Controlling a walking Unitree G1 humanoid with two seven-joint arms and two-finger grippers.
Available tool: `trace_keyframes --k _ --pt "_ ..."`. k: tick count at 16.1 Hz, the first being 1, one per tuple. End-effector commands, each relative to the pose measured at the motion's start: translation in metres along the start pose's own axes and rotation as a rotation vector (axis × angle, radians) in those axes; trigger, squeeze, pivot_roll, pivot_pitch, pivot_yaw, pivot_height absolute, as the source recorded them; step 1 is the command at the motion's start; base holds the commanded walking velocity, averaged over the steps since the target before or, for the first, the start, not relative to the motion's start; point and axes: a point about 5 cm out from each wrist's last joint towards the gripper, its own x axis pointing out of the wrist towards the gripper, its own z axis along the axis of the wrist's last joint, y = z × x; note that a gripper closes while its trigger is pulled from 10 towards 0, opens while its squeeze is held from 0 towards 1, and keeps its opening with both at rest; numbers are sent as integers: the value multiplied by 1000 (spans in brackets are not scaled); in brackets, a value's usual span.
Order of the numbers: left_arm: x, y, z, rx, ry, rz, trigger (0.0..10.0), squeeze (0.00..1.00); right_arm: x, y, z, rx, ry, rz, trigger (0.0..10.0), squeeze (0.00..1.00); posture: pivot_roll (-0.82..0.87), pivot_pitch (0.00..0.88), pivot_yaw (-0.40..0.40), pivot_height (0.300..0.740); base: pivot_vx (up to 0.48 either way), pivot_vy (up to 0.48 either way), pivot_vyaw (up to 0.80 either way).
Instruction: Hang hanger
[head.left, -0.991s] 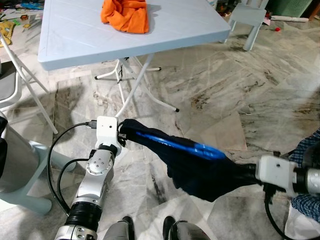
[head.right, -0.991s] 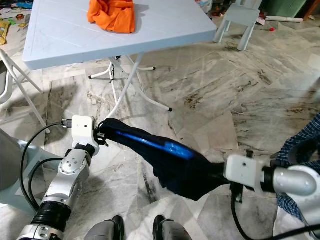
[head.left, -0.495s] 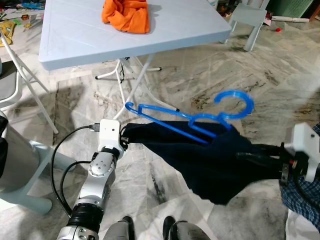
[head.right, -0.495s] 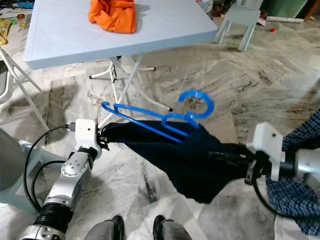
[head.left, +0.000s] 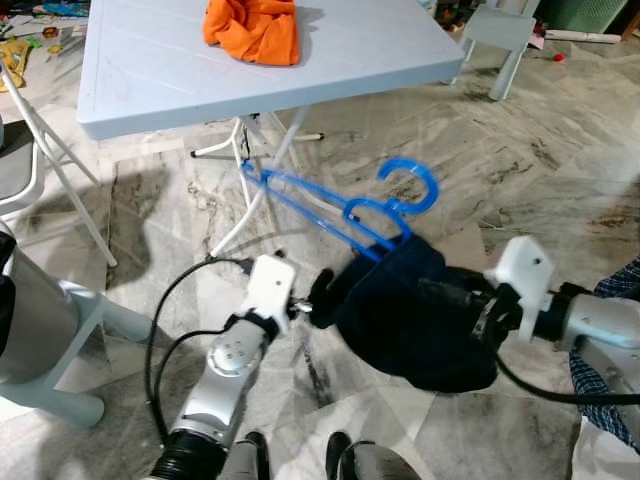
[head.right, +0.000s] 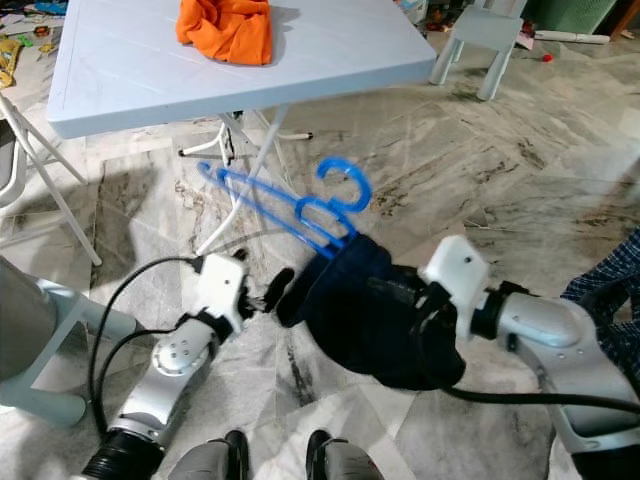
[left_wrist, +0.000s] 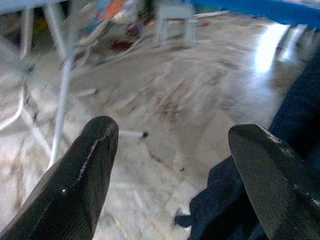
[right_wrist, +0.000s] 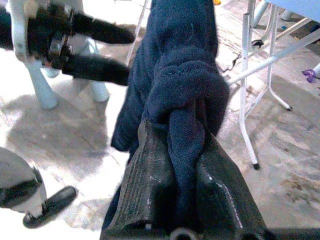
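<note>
A blue plastic hanger (head.left: 362, 210) sticks up out of a bunched dark navy garment (head.left: 410, 325), its hook (head.left: 412, 168) uppermost and its long bars slanting toward the table legs. My right gripper (head.left: 447, 294) is shut on the garment; in the right wrist view a fold of navy cloth (right_wrist: 185, 85) is pinched between its fingers (right_wrist: 150, 175). My left gripper (head.left: 316, 294) hovers just beside the garment's left edge. It is open, and nothing lies between its fingers (left_wrist: 85, 170).
A light-blue folding table (head.left: 300, 80) stands ahead with an orange cloth (head.left: 255, 28) on it and white legs (head.left: 262, 185) right behind the hanger. A grey chair (head.left: 40, 320) is at my left, a small stool (head.left: 500, 40) at the back right, and plaid fabric (head.left: 610, 385) at the right edge.
My left gripper has let go of the garment's end and moved right, up to the bundle. The right arm came in leftward, the cloth bunched up, and the hanger tipped toward the table.
</note>
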Motion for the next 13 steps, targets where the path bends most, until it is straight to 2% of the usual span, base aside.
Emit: trace_keyframes --k 1,3,6,8,9,11,12,13 --pt "-5 -7 -5 55 8 -72 10000 1000 3 -4 -2 -56 16 -11 10000 0 -117 233 -44 740 0 0 0" --pt "-5 -12 -2 102 -10 -126 10000 1000 5 -10 -4 -83 33 -12 10000 0 -120 235 -48 740 0 0 0" --pt "-6 -20 4 94 -52 -198 10000 1000 8 -22 -3 -152 53 -38 10000 0 -135 246 -44 740 0 0 0" --pt "-10 -27 4 98 -61 -269 10000 1000 16 -30 -7 -192 77 -97 10000 0 -137 244 -39 740 0 0 0" --pt "-12 -31 4 105 -66 -307 10000 1000 26 -34 -7 -199 76 -142 10000 0 -131 243 -34 740 0 0 0" --pt "-12 -31 6 101 -77 -315 10000 1000 46 -41 -10 -185 72 -239 10000 0 -130 242 -31 740 0 0 0" --pt "-11 -31 7 108 -80 -313 10000 1000 58 -42 -12 -142 73 -311 10000 0 -125 241 -24 740 0 0 0" --pt "-10 -28 9 115 -88 -312 10000 1000 73 -37 -15 -165 70 -396 10000 0 -105 244 -5 740 0 0 0"
